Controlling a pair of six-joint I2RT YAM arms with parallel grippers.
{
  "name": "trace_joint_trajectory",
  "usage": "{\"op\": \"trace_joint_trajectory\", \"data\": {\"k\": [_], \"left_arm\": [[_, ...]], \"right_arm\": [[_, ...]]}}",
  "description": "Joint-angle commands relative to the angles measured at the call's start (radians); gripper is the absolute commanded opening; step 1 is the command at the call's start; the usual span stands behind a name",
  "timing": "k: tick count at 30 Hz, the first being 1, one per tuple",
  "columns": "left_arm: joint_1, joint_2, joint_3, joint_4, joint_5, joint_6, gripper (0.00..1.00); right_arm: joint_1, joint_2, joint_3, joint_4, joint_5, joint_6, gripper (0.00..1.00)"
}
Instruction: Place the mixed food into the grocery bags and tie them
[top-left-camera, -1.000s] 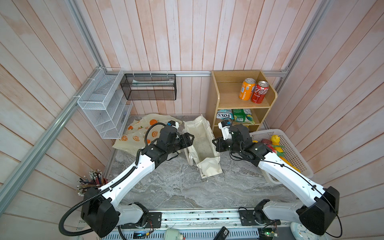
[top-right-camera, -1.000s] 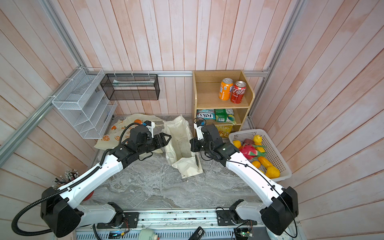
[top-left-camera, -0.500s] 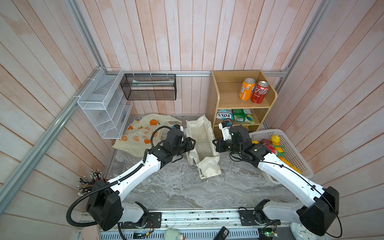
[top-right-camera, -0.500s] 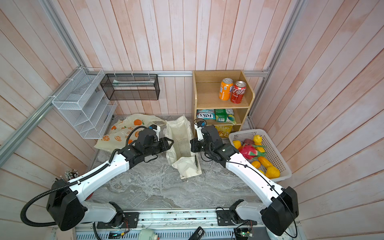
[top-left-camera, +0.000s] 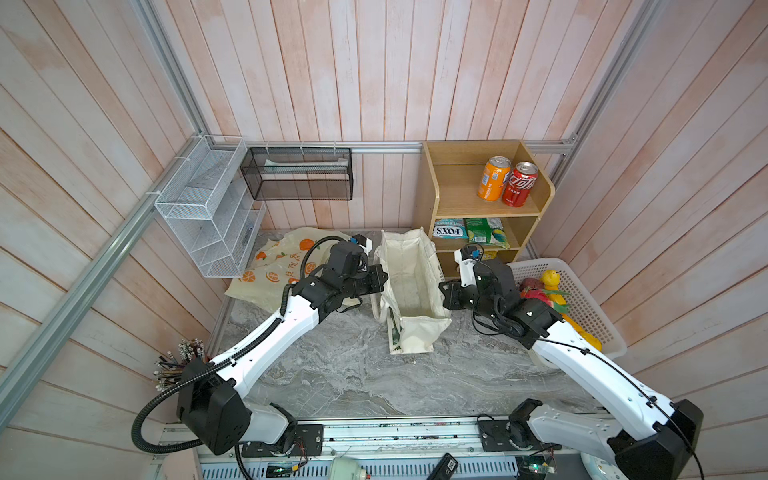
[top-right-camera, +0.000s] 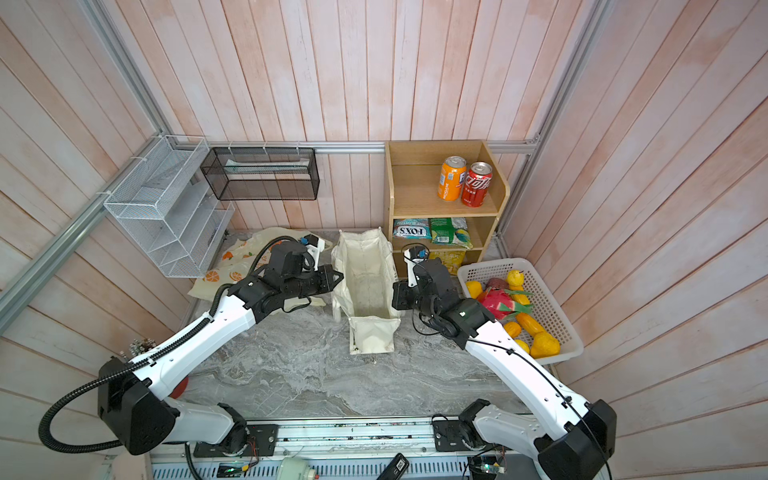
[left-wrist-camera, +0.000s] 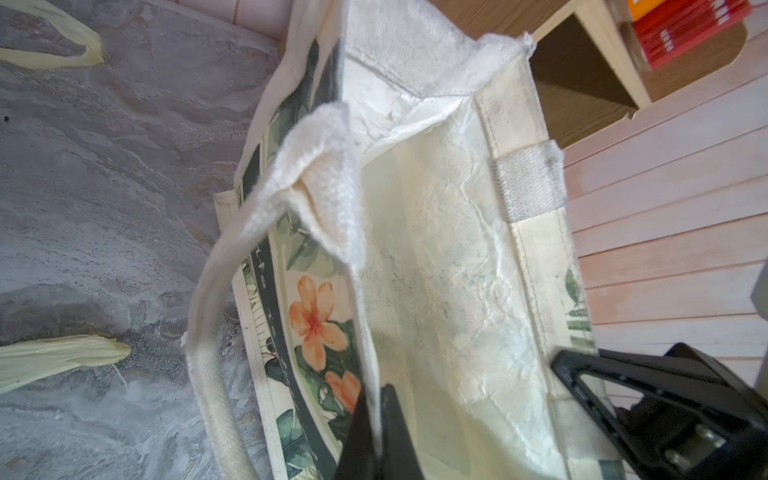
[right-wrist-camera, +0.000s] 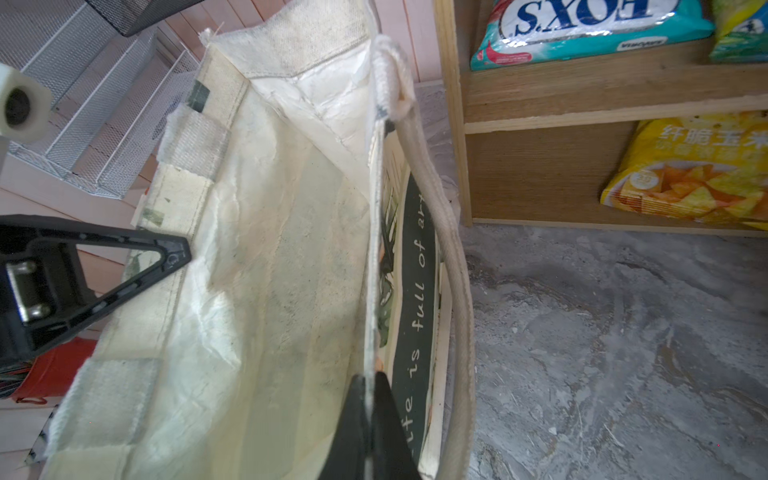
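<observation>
Tote (right-wrist-camera: 415, 291) lettering: "life is full of art"

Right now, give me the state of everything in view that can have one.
canvas tote, standing, mouth held open, nothing seen inside.
left gripper, shut on the tote's rim.
right gripper, shut on the opposite rim.
plastic bag, lying flat and crumpled.
red cola can, upright on the top shelf.
orange can, upright beside it.
snack packets, lying one shelf lower.
basket, holding toy fruits.
</observation>
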Motion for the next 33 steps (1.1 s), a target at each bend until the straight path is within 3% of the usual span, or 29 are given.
{"op": "trace_joint_trajectory", "data": {"k": [1, 5, 7, 9, 11, 15, 18, 20, 24, 33], "left_arm": [[0.009, 0.015, 0.008, -0.024, 0.069, 0.052, 0.0], [0.002, 0.025, 0.004, 0.005, 0.127, 0.04, 0.0], [-0.018, 0.032, 0.014, 0.0, 0.103, 0.025, 0.0], [-0.044, 0.027, 0.006, 0.005, -0.001, -0.021, 0.2], [-0.066, 0.008, -0.014, 0.024, -0.054, -0.032, 0.27], [-0.068, -0.031, -0.072, 0.105, -0.017, -0.019, 0.25], [-0.068, -0.034, -0.089, 0.12, -0.017, 0.017, 0.17], [-0.068, -0.032, -0.089, 0.107, -0.051, 0.031, 0.07], [-0.068, -0.037, -0.098, 0.123, -0.067, 0.039, 0.0], [-0.069, -0.026, -0.1, 0.16, -0.035, 0.042, 0.0]], "right_arm": [[0.0, -0.017, -0.024, -0.029, 0.058, 0.025, 0.0], [0.0, -0.007, -0.036, -0.011, 0.023, 0.028, 0.02], [0.0, 0.0, -0.028, -0.008, 0.01, 0.026, 0.07], [0.0, 0.008, -0.016, -0.008, 0.0, 0.019, 0.14], [0.0, 0.013, -0.001, -0.013, -0.004, 0.014, 0.23], [-0.003, 0.019, 0.04, -0.031, 0.001, -0.004, 0.45], [-0.014, 0.034, 0.104, -0.052, -0.005, -0.03, 0.56], [-0.034, 0.044, 0.157, -0.064, -0.018, -0.046, 0.6], [-0.112, 0.059, 0.269, -0.073, -0.047, -0.072, 0.63], [-0.422, 0.147, 0.545, -0.044, -0.119, -0.102, 0.79]]}}
